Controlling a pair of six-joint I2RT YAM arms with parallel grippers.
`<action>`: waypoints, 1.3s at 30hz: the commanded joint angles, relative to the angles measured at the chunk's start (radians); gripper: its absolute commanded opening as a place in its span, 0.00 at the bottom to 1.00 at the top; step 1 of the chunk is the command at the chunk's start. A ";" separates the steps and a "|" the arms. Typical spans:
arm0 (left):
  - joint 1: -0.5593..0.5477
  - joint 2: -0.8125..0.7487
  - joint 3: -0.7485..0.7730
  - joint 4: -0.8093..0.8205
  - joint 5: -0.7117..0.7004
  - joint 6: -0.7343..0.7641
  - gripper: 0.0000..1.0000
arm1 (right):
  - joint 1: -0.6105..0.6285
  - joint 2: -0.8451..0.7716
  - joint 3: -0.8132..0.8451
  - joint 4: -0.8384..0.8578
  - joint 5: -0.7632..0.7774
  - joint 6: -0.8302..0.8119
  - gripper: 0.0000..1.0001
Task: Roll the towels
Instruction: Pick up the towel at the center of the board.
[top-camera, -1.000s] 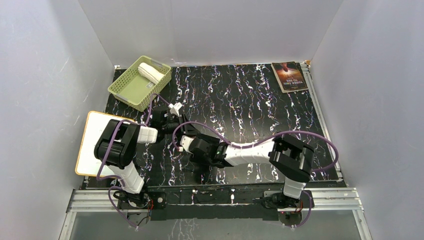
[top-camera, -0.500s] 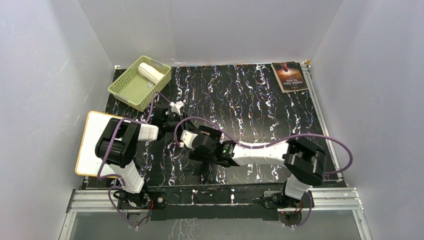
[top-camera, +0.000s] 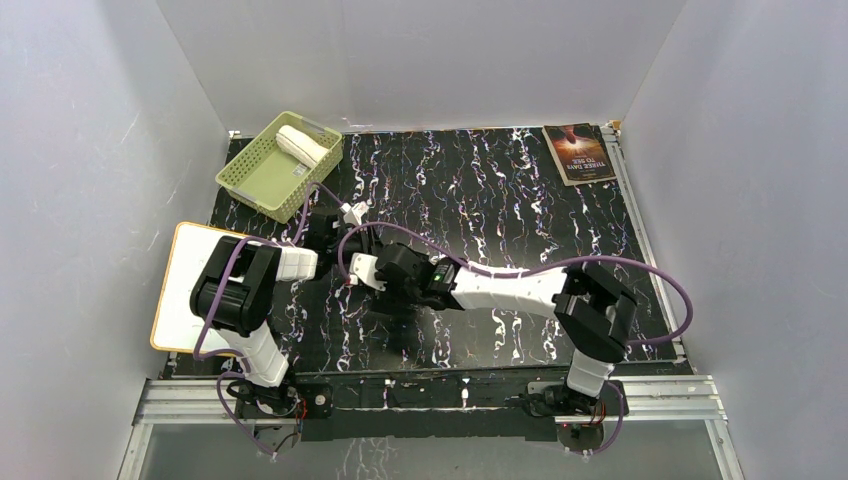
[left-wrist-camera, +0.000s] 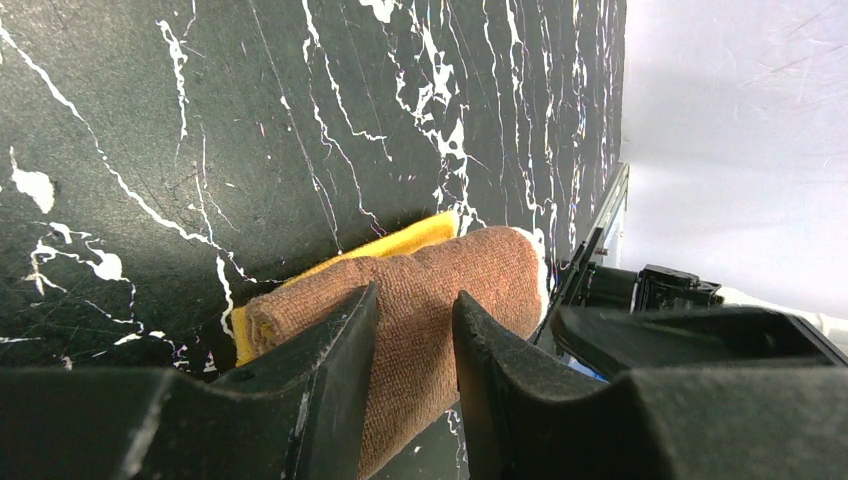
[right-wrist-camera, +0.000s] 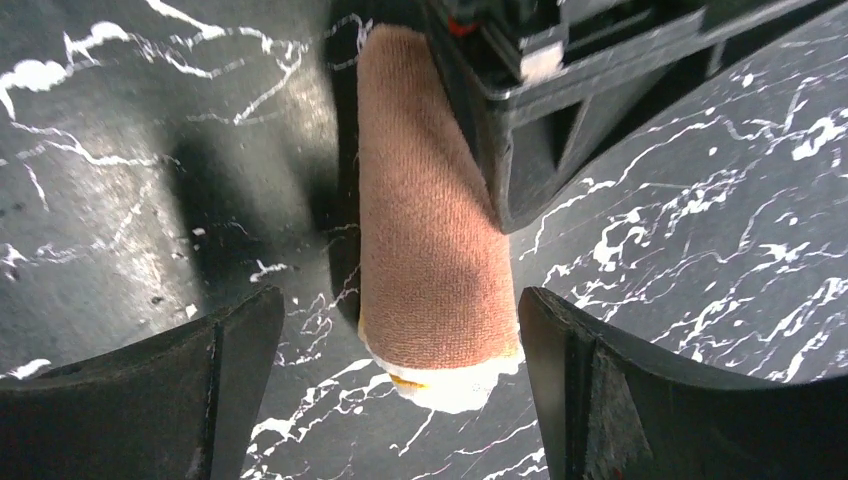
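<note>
The right hand (right-wrist-camera: 395, 305) has moved in, wide open around the brown towel roll (right-wrist-camera: 425, 220) that the left hand (left-wrist-camera: 412, 300) pinches (this roll looks finished).

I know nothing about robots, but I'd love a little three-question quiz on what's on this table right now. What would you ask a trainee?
1. Pick one: the rolled cream-white towel lies A. on the floor; B. in the green basket; C. on a shelf.
2. True or false: the right gripper has its jaws wide apart, with the brown towel roll between them.
3. Name it: what lies at the far right corner of the table?
Key: 1 B. 2 True. 3 The book.
</note>
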 joint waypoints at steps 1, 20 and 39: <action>-0.009 -0.002 -0.012 -0.117 -0.088 0.064 0.34 | -0.030 0.011 0.005 -0.031 -0.057 -0.005 0.85; -0.005 -0.086 0.043 -0.231 -0.160 0.031 0.34 | -0.065 0.098 -0.122 0.125 0.052 0.060 0.48; -0.111 -0.510 -0.113 -0.492 -0.460 -0.617 0.67 | -0.066 0.064 -0.188 0.248 0.117 0.223 0.34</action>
